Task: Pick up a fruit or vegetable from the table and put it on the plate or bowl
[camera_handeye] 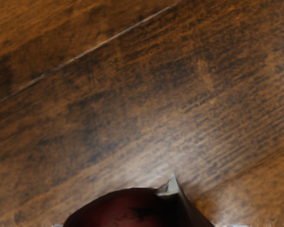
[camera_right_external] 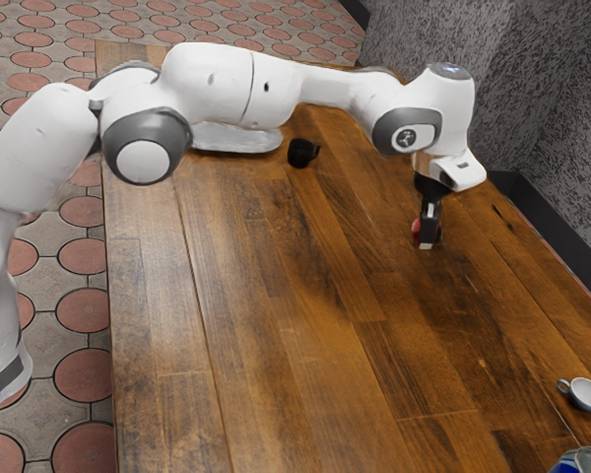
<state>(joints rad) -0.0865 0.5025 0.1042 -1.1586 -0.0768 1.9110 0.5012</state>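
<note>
A small dark red fruit [camera_right_external: 416,230] sits low over the wooden table [camera_right_external: 276,325], right of the table's middle in the exterior view. My gripper [camera_right_external: 426,235] points straight down and is shut on it, with a black finger [camera_right_external: 430,222] against its side. In the wrist view the red fruit [camera_handeye: 128,210] bulges just under my hand, and a grey fingertip [camera_handeye: 174,189] presses on its edge. A pale grey plate [camera_right_external: 238,139] lies at the table's far end, partly hidden behind my arm.
A small black object [camera_right_external: 302,152] lies near the plate. A grey cup [camera_right_external: 582,392] and a blue can [camera_right_external: 581,460] stand at the near right corner. A dark stone wall [camera_right_external: 532,89] runs along the table's right side.
</note>
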